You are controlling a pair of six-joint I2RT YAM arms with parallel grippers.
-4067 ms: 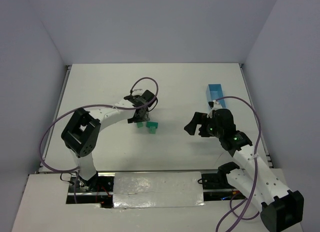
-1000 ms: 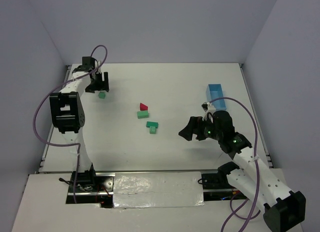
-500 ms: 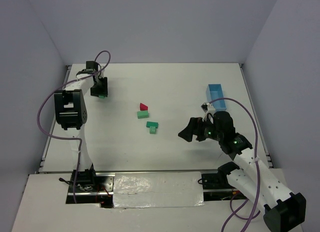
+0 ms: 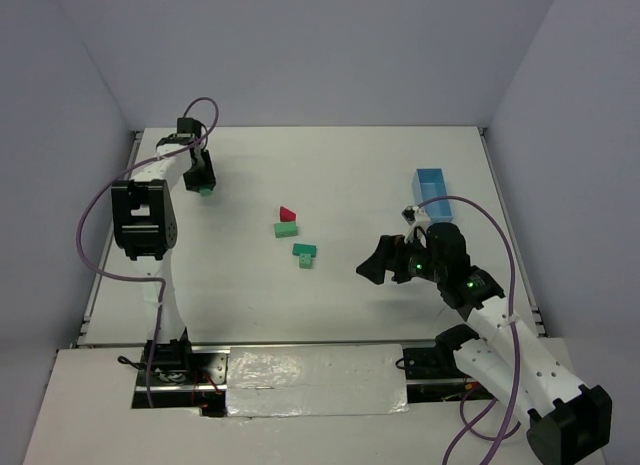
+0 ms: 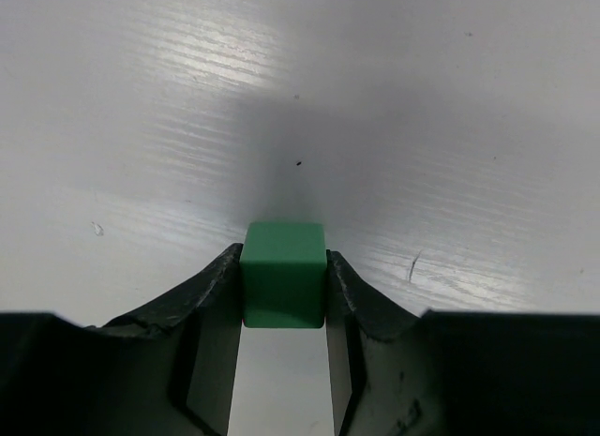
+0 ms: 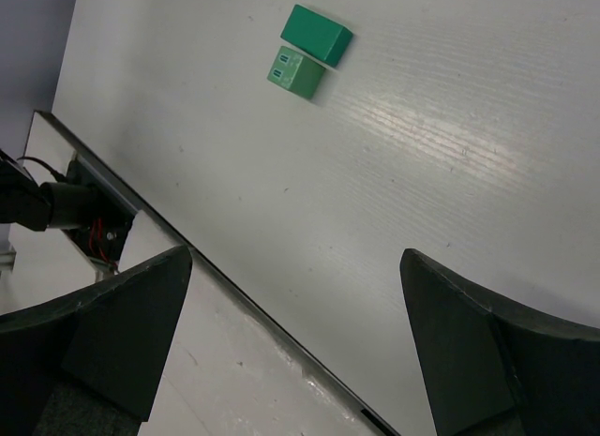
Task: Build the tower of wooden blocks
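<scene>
At the far left of the table my left gripper [image 4: 201, 178] is shut on a small green cube [image 4: 203, 190]. The left wrist view shows the cube [image 5: 283, 284] pinched between both fingers, with the gripper [image 5: 283, 260] low over the white table. A red triangular block [image 4: 287, 213] lies mid-table, touching a green block [image 4: 286, 229]. Just nearer lies a green rectangular block [image 4: 304, 250] with a lighter green cube [image 4: 305, 262] against it; both also show in the right wrist view, the rectangular block [image 6: 317, 33] and the cube [image 6: 295, 72]. My right gripper [image 4: 374, 266] hovers open and empty [image 6: 295, 258] right of them.
A light-blue oblong tray [image 4: 432, 191] stands at the right side of the table, behind the right arm. The left arm's purple cable [image 4: 90, 220] loops along the left edge. The table's near edge and a taped strip [image 4: 315, 378] run along the front.
My left gripper has carried the green cube from mid-table to the far left. The right arm has barely moved.
</scene>
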